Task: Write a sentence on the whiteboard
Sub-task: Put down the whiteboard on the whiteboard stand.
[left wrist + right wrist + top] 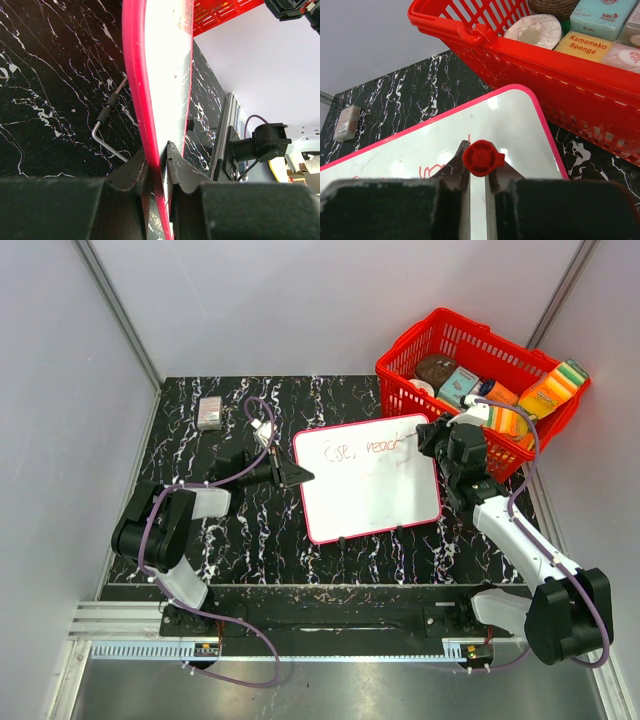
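The whiteboard (370,495), white with a thin red rim, lies tilted on the black marble table. My left gripper (299,476) is shut on its left edge. In the left wrist view the red rim (134,75) runs between the two fingers (176,167). The sentence (352,449) is one short row of red cursive near the board's top edge, and its strokes (431,171) also show in the right wrist view. My right gripper (479,167) is shut on a red marker (481,157), seen end-on above the board's top right part (515,120).
A red basket (400,390) with sponges and packets stands at the back right, its wall (560,75) close to the board's corner. A small grey box (210,412) lies at the back left. A bent metal rod (106,131) lies under the board. Grey walls enclose the table.
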Controlling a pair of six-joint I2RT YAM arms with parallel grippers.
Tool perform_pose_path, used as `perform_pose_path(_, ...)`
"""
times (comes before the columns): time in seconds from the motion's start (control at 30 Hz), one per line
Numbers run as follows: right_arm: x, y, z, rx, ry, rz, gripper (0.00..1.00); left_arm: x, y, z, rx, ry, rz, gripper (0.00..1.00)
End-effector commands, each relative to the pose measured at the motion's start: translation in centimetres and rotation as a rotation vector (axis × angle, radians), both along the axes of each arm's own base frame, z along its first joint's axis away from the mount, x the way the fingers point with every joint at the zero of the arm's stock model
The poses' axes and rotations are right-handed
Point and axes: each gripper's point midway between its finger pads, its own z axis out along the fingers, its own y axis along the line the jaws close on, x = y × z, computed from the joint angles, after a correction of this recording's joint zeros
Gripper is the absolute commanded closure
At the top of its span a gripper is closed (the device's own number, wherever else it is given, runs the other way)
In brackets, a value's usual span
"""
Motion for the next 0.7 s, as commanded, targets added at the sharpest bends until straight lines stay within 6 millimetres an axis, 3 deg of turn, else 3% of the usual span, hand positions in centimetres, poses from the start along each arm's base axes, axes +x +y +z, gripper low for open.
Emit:
perform_pose_path(0.0, 0.3, -0.9, 1.2, -0.018, -0.024, -0.032, 1.00, 0.2, -0.5, 1.5, 0.016, -0.134, -0.019, 1.00)
perform_pose_path(0.67, -1.5, -0.8, -0.8, -0.021, 0.019, 0.002, 1.00, 0.2, -0.5, 1.5, 0.016, -0.135, -0.021, 1.00)
